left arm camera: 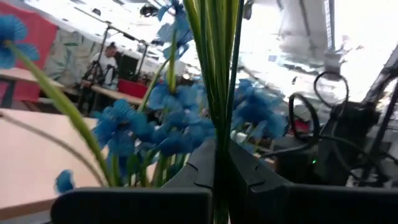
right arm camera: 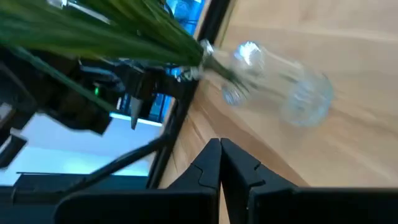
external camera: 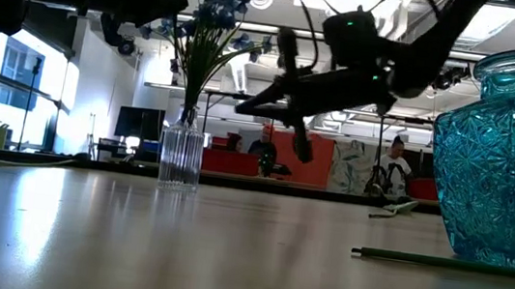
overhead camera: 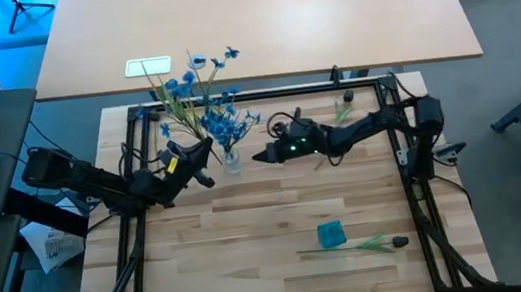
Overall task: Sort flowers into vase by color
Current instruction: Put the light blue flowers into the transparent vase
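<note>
High view: blue flowers (overhead camera: 204, 103) stand in the clear vase (overhead camera: 231, 159); left gripper (overhead camera: 204, 160) pinches another blue bunch's stems beside it. Right gripper (overhead camera: 264, 156), fingers pressed together, hovers opposite. Dark flower (overhead camera: 359, 246) lies well apart: light, floppy, best pinched mid-stalk.

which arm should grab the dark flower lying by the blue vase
Right. The right gripper is empty, and the dark flower lies on its half; the left gripper is clamped on the blue flowers.
</note>
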You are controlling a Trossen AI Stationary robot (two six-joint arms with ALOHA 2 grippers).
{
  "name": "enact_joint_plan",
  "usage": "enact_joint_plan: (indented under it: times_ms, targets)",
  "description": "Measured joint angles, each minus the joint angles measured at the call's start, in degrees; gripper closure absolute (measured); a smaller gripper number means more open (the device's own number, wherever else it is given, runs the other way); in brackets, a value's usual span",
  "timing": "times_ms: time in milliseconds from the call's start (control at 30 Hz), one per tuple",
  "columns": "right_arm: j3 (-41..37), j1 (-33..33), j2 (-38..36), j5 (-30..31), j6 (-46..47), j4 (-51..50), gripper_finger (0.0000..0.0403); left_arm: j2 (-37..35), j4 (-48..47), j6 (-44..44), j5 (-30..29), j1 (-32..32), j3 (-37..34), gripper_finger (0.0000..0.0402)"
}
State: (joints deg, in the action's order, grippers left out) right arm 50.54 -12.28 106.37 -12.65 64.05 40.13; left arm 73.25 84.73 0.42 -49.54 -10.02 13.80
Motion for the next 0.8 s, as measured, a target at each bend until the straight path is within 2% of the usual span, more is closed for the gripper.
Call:
enact_joint_plan:
  times_ms: [200,300,467,800]
  targets:
    - [8.47,-1.79,6.47,0.39,-2.61,-3.36,0.0403,0.03,-3.15,-0.21,-3.52,0.97,0.0,0.0402]
    - [10.71,-2.79,6.12,0.43,-5.06,-4.89,0.0403,0.01,-3.05,-0.18,-3.27,1.44,0.0,0.0402]
    - [11.52,-4.3,6.03,-0.48,-7.85,-10.85,0.0403,-0.06,-2.62,3.49,-3.18,1.22,0.0,0.0402]
    - [11.69,-3.68,5.97,0.12,-7.6,-9.51,0.0403,-3.42,-2.61,11.72,-3.06,-2.18,-0.02,0.0402]
